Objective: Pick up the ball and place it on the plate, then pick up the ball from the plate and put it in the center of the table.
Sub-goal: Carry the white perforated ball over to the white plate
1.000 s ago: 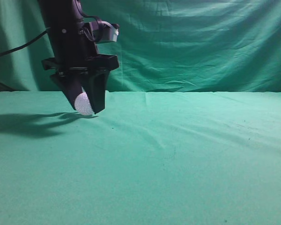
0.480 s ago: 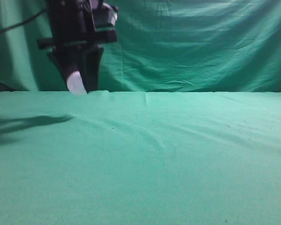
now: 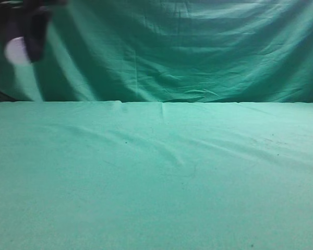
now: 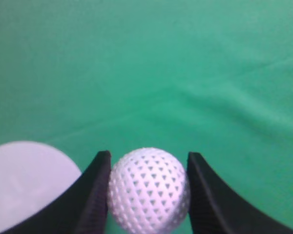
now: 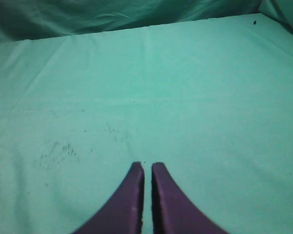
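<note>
At the far left top of the exterior view, the left gripper point(image 3: 22, 39) is seen only as a dark blurred shape, w/ the golf ball point(image 3: 15, 51) as a pale round spot in it, high above the table point(image 3: 156, 177) and in front of the green backdrop point(image 3: 198, 47). The ball touches no surface there.

In the left wrist view the same gripper point(image 4: 147, 187) pinches the golf ball point(image 4: 149, 190) btw its two black fingers point(image 4: 95, 195), one on each side of the ball, both touching it. The dimples of the ball are clear. Below and to the left of the fingers, at the bottom left corner, there is a round white plate point(image 4: 24, 180) on the green cloth point(image 4: 185, 73); only part of it shows, and the left finger covers its right edge. The ball is beside the plate in this view, not over its middle.

The table cloth is slightly wrinkled, w/ a soft fold near the middle in the exterior view.

In the right wrist view the right gripper point(image 5: 147, 195) has its two dark fingers point(image 5: 127, 204) pressed nearly together, only a thin slit btw them, holding nothing. Under it is green cloth point(image 5: 185, 97) w/ some small dark specks point(image 5: 58, 151) at the left. The far edge of the table meets the backdrop at the top.
</note>
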Tool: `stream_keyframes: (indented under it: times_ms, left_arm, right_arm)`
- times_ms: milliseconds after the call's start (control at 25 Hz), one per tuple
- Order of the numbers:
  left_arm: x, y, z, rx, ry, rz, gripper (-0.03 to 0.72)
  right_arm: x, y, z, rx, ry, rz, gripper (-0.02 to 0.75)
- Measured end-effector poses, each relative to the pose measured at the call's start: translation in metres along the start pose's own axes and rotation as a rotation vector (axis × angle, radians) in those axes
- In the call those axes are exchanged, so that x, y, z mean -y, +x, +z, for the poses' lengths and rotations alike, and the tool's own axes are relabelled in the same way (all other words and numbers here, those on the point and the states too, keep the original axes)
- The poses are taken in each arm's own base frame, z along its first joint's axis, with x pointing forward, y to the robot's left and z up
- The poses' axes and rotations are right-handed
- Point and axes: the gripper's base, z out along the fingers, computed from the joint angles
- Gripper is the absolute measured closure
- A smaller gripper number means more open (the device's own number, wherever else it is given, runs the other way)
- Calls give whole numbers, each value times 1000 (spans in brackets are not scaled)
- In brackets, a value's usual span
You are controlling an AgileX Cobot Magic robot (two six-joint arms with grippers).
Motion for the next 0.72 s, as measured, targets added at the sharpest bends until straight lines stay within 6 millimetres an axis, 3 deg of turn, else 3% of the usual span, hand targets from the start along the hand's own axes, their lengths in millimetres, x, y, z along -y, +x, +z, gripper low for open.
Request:
stream_keyframes:
  times_ms: [120,400,720]
  left_arm:
    - [-25,30,9,-59,-13,-74,391]
    - [-72,86,3,9,-56,-259,391]
    - [-128,118,5,16,-126,-459,391]
  right_arm:
    - [0,0,0,0,0,0,689]
    - [0,0,0,0,0,0,689]
    - [0,0,0,0,0,0,689]
